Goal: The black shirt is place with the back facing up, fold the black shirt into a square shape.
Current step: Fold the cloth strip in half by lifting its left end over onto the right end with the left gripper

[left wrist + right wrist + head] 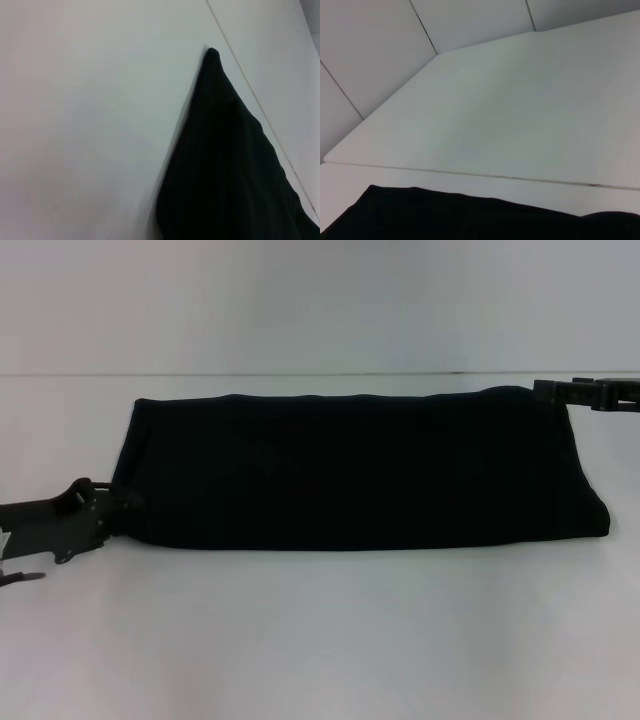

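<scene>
Left tool [118,508] low at the near left corner of the black shirt [360,470], touching the cloth there; whether clenched on the fabric or released, cannot tell from any view. Black shirt lying across the middle of the white desk [320,640], already folded into a long horizontal band, no sleeves or neckline visible. Right tool [545,392] at the far right corner of the band, touching the edge; grip likewise impossible to judge.

Judged step: folding the long band across itself toward a square. To do well: take both layers of cloth at a corner, not only the top one; lift just enough to clear the desk; carry one short end over the other in line with the long edges; match corners before letting go; smooth toward the fold to avoid a bulge.

Count: one shirt, two tools, one desk.
</scene>
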{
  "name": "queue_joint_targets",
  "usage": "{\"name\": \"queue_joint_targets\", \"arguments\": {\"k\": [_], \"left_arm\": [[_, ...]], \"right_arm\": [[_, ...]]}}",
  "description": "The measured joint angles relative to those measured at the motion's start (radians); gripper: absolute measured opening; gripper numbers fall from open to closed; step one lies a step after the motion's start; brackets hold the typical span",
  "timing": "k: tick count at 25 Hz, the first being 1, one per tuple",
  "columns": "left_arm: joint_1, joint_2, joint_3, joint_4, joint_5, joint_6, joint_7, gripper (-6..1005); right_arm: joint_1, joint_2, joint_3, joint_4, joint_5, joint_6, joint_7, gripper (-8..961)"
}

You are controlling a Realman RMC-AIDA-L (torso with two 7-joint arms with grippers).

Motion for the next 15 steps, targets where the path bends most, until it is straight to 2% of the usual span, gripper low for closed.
{"name": "queue_joint_targets", "arguments": {"k": [11,15], "left_arm": [[-0.003,-0.001,0.000,-0.024,-0.004,-0.005,0.036,209],[-0.002,-0.001,0.001,-0.024,-0.004,-0.001,0.060,122]], "right_arm": [[-0.001,0.002,0.000,0.000,0.000,0.002,0.000,827],[-0.001,0.004,0.000,0.000,0.000,0.007,-0.001,827]]}}
